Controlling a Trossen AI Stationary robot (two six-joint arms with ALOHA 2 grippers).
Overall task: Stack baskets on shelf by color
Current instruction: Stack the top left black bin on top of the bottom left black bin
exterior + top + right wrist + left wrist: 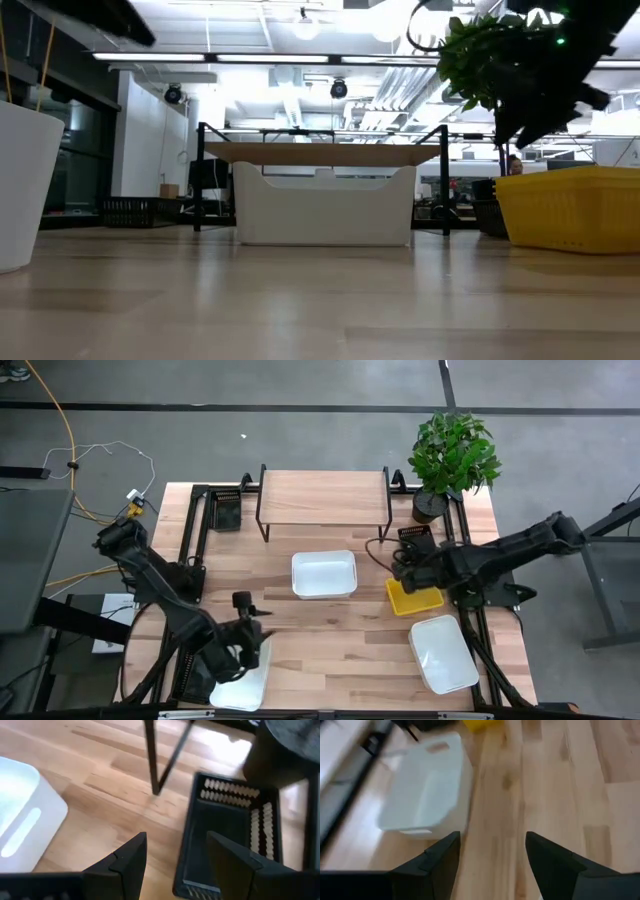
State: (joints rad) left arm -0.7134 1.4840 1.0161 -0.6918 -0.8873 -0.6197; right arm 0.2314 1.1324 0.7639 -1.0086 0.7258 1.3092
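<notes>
The shelf (322,493) is seen at the far middle of the table (340,650), top board bare. In the low view its board (325,153) spans behind the centre white basket (325,205).

Baskets:
- Centre white basket (324,574) is set just near of the shelf, upright, apart from it.
- Second white basket (443,653) is placed at the near right of the table, slightly skewed.
- Third white basket (241,685) is found at the near left edge, partly covered by the left arm; its wall shows at the left of the low view (25,185).
- Yellow basket (414,600) is located right of centre, between the centre white basket and the near-right one, partly under the right arm. It shows at the right in the low view (570,207).
- Black slotted basket (227,511) is set at the far left, beside the shelf's left legs.
- Another black slotted basket (227,842) is seen by the right wrist camera, next to a shelf leg (151,757); in the high view it sits near the plant pot (416,538).

Left gripper (250,628) is held over the near left, just beside the third white basket; fingers (436,862) are spread apart, nothing between them.

Right gripper (400,567) is held over the black slotted basket, far of the yellow one; fingers (122,862) are parted, nothing gripped.

A potted plant (452,455) is placed at the far right corner.
</notes>
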